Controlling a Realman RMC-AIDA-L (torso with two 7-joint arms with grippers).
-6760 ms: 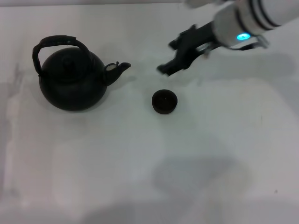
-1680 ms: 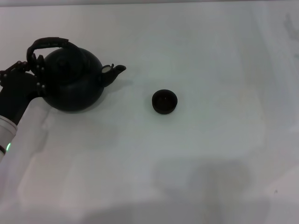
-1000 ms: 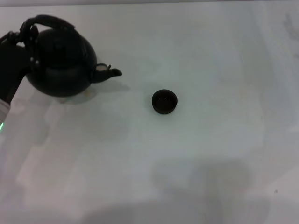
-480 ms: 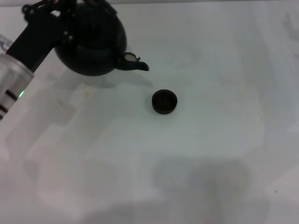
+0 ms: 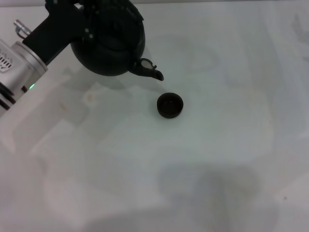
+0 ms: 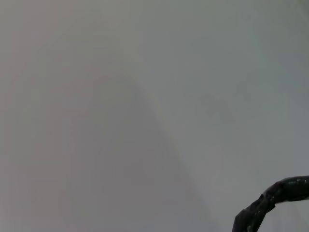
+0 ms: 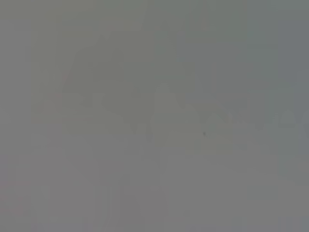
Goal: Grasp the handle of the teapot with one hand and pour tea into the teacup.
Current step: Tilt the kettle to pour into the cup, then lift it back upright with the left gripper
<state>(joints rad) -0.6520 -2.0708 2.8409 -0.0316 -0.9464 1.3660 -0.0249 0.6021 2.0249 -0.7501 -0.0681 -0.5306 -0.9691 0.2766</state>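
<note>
Carrying the teapot (image 5: pixel 110 43) aloft, jaws clamped on its handle (image 6: pixel 270 200), spout just short of the teacup (image 5: pixel 170 105); tilting comes next.

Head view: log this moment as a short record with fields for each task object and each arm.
teapot: lifted off the table, carried by the left arm, spout pointing toward the cup
handle: partly visible in the left wrist view
teacup: upright on the table, just beyond the spout tip
left end effector: at the teapot's handle side
right arm: out of view
</note>
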